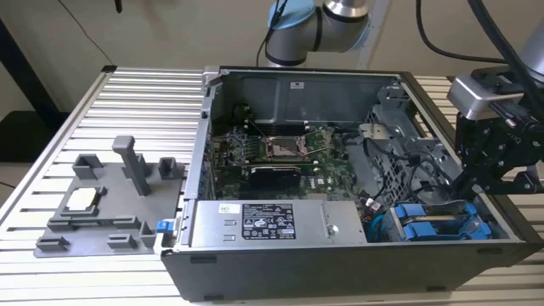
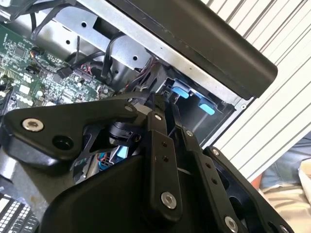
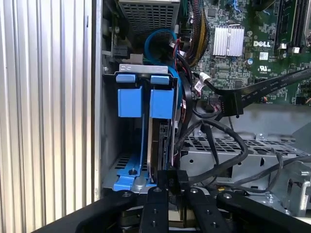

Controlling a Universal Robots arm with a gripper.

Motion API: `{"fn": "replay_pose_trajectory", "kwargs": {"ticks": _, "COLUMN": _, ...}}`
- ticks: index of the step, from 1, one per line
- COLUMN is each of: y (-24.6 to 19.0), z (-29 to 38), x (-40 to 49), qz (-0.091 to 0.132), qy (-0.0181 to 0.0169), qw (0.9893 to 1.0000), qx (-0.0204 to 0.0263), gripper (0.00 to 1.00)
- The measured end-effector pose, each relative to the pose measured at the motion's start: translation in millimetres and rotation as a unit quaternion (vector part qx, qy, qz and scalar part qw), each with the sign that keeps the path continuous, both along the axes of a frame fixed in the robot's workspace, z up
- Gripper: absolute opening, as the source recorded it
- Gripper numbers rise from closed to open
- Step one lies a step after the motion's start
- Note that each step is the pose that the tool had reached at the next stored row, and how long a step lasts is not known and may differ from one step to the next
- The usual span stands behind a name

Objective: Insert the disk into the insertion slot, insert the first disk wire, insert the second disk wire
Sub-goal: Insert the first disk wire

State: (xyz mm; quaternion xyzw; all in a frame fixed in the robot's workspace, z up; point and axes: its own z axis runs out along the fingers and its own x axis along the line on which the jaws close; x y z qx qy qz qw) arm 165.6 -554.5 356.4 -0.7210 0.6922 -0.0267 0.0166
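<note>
Tool (image 3: 176, 190): fingers (image 3: 155, 208) stand nearly together and pinch a black wire connector (image 3: 174, 178) at their tips. In the exterior view the tool (image 1: 465, 186) reaches down into the corner of the computer case (image 1: 340, 258) on the exterior view's right.

Writing: white logo lettering on the green motherboard (image 3: 218, 73). A black-and-white printed label lies on the silver power-supply box (image 1: 272, 223).

Disk (image 3: 158, 145): seen edge-on, seated in the insertion slot (image 3: 142, 69), directly ahead of the tool. The connector sits against the disk's near edge. The blue carrier frame (image 3: 163, 99) shows at the disk's far end. A second blue-fronted unit (image 3: 129, 99) stands just beside it in the same cage.

Surroundings: black cables (image 3: 218, 141) loop over the perforated metal just beside the disk, and one runs close past the connector. A flat black cable (image 3: 272, 87) crosses the board. The case rests on a slatted counter (image 1: 144, 95). A grey fixture (image 1: 111, 197) lies well apart, on the exterior view's left.
</note>
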Motion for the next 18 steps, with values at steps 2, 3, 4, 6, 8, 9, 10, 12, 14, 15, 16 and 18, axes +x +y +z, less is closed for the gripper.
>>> {"fn": "replay_pose_trajectory", "kwargs": {"ticks": 2, "y": 0.0, "z": -0.2, "x": 0.0, "qz": 0.0, "qy": 0.0001, "qw": 1.0, "qx": 0.0001, "gripper": 0.19}}
{"fn": "replay_pose_trajectory", "kwargs": {"ticks": 3, "y": 0.0, "z": -0.2, "x": 0.0, "qz": 0.0, "qy": 0.0001, "qw": 1.0, "qx": 0.0001, "gripper": 0.19}}
{"fn": "replay_pose_trajectory", "kwargs": {"ticks": 4, "y": 0.0, "z": -0.2, "x": 0.0, "qz": 0.0, "qy": 0.0001, "qw": 1.0, "qx": 0.0002, "gripper": 0.19}}
{"fn": "replay_pose_trajectory", "kwargs": {"ticks": 6, "y": -0.1, "z": -0.2, "x": -0.2, "qz": 0.0, "qy": 0.0001, "qw": 1.0, "qx": 0.0001, "gripper": 0.19}}
{"fn": "replay_pose_trajectory", "kwargs": {"ticks": 8, "y": -0.4, "z": -0.9, "x": -0.3, "qz": 0.0, "qy": 0.0001, "qw": 1.0, "qx": 0.0005, "gripper": 0.19}}
{"fn": "replay_pose_trajectory", "kwargs": {"ticks": 9, "y": -0.8, "z": -1.3, "x": -0.4, "qz": 0.0, "qy": 0.0001, "qw": 1.0, "qx": 0.0006, "gripper": 0.19}}
{"fn": "replay_pose_trajectory", "kwargs": {"ticks": 10, "y": -1.1, "z": -1.9, "x": -0.5, "qz": 0.0, "qy": 0.0001, "qw": 1.0, "qx": 0.0007, "gripper": 0.19}}
{"fn": "replay_pose_trajectory", "kwargs": {"ticks": 12, "y": -1.8, "z": -3.3, "x": -1.2, "qz": -0.001, "qy": 0.0001, "qw": 1.0, "qx": 0.0014, "gripper": 0.19}}
{"fn": "replay_pose_trajectory", "kwargs": {"ticks": 14, "y": -1.9, "z": -4.5, "x": -2.8, "qz": -0.002, "qy": 0.0001, "qw": 1.0, "qx": 0.0026, "gripper": 0.19}}
{"fn": "replay_pose_trajectory", "kwargs": {"ticks": 15, "y": -2.0, "z": -4.9, "x": -3.5, "qz": -0.002, "qy": 0.0001, "qw": 1.0, "qx": 0.0028, "gripper": 0.19}}
{"fn": "replay_pose_trajectory", "kwargs": {"ticks": 16, "y": -2.3, "z": -5.5, "x": -3.8, "qz": -0.002, "qy": 0.0001, "qw": 1.0, "qx": 0.0032, "gripper": 0.19}}
{"fn": "replay_pose_trajectory", "kwargs": {"ticks": 18, "y": -3.1, "z": -6.5, "x": -3.8, "qz": -0.003, "qy": 0.0, "qw": 1.0, "qx": 0.0033, "gripper": 0.19}}
